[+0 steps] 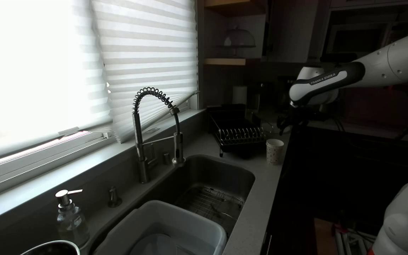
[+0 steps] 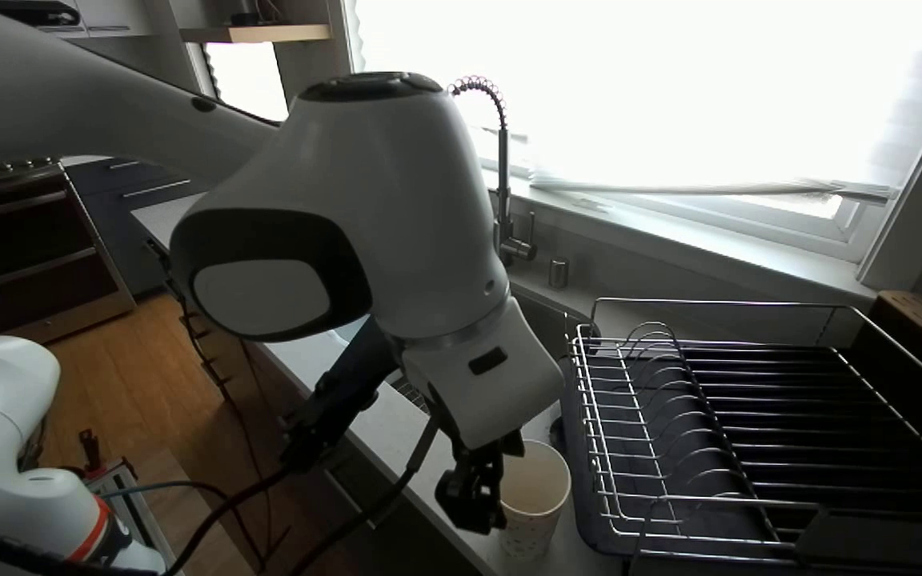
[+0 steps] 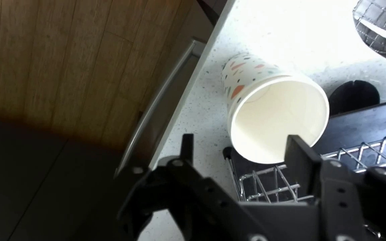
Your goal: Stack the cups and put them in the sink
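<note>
1. In the wrist view, a plank floor [image 3: 55,67] is seen leftward of the fingers [image 3: 187,149], past the edge of the desk [image 3: 203,130].
2. The fingers are parted wide, and nothing is gripped. The leftward one is seen against the desk; the rightward one is seen across the near rim of a paper cup [image 3: 280,113]; whether contact is made cannot be told.
3. The paper cup is stood upright on the desk, its long axis vertical, ahead of the fingers and right of the middle of their gap. The coming grasp is judged to turn on this offset: a rightward shift would be needed before it could be straddled. In an exterior view, a second edge is shown on the paper cup [image 1: 274,155] below its lip; nesting is suggested, but the count cannot be told.
4. A wire dish rack [image 2: 789,424] is set just beside the paper cup, rightward of the fingers; a snag on its wires should be guarded against.
5. The sink [image 1: 218,173] is placed beyond the paper cup from the fingers, toward the upper right; the transfer is judged not yet begun.
</note>
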